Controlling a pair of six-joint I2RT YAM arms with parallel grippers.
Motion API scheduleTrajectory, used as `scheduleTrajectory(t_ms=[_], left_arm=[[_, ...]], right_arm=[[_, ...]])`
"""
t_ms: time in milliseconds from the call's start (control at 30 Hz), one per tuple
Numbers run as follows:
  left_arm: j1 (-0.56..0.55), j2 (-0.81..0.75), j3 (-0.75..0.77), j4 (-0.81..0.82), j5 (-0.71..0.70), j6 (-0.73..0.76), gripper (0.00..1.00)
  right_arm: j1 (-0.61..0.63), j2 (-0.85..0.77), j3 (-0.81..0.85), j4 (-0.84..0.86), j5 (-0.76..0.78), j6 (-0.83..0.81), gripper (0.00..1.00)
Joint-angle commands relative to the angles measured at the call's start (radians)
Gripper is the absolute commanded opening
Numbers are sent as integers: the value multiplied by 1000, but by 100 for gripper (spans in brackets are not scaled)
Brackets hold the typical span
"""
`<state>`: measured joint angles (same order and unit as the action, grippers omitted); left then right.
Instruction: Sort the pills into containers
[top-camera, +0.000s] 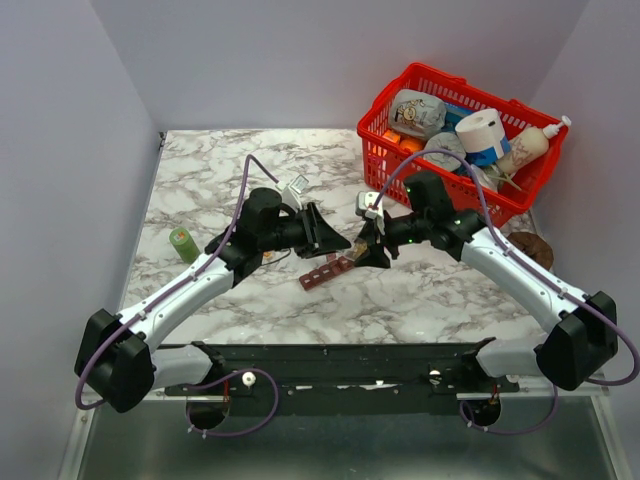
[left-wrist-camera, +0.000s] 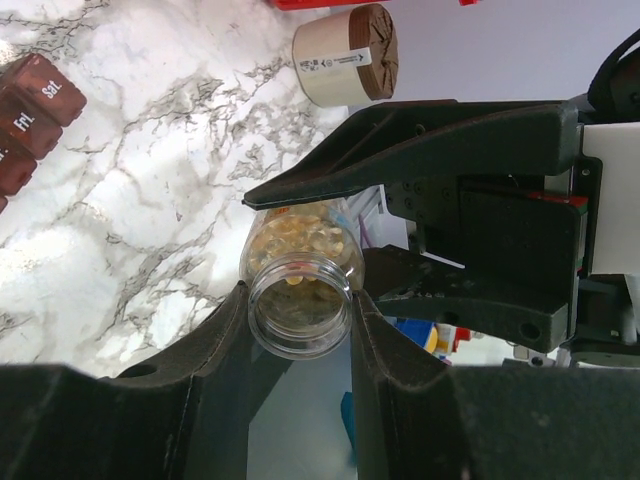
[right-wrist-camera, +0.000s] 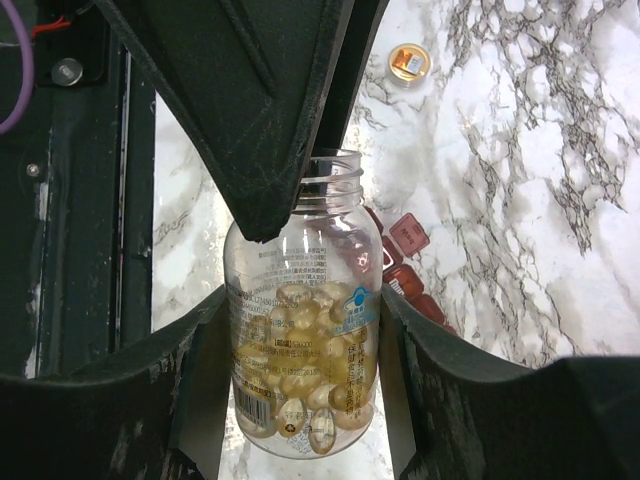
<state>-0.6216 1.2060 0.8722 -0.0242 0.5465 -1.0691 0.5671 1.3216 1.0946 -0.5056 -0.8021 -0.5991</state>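
Right wrist: uncapped bottle (right-wrist-camera: 300, 330), gripped twice.
Right gripper (right-wrist-camera: 303, 292) clamps body, left gripper (left-wrist-camera: 300, 292) pinches neck; top external: containers (top-camera: 325, 270) at its 7 o'clock.

I'm seeing plain pale walls (top-camera: 300, 60) on 3 sides, even light. Marble-look tabletop (top-camera: 440, 295) btwn them, grey metal sheet (top-camera: 350, 455) nearside.

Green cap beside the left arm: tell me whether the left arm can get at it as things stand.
Probably not yet. The left gripper is shut on the neck of the open bottle, with the right gripper clamping its body. The cap itself stands alone on the table, with nothing around it.
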Motion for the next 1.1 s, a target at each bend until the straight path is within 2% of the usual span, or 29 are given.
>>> scheduleTrajectory(t_ms=[0,33,167,433,767,1067], left_arm=[[-12,-26,22,195,102,-120,0],[-12,-25,24,193,101,-118,0],[-10,-23,33,188,98,-121,0],[-12,-17,42,179,95,-120,0],[-12,-13,56,121,86,-85,0],[-12,24,145,-126,44,83,0]], right_arm=[[13,16,13,49,-66,-1,44],[13,21,13,49,-69,-1,49],[13,27,13,47,-68,-5,56],[13,37,16,49,-49,-11,65],[13,48,30,52,-39,-1,64],[13,33,48,55,-12,19,67]])
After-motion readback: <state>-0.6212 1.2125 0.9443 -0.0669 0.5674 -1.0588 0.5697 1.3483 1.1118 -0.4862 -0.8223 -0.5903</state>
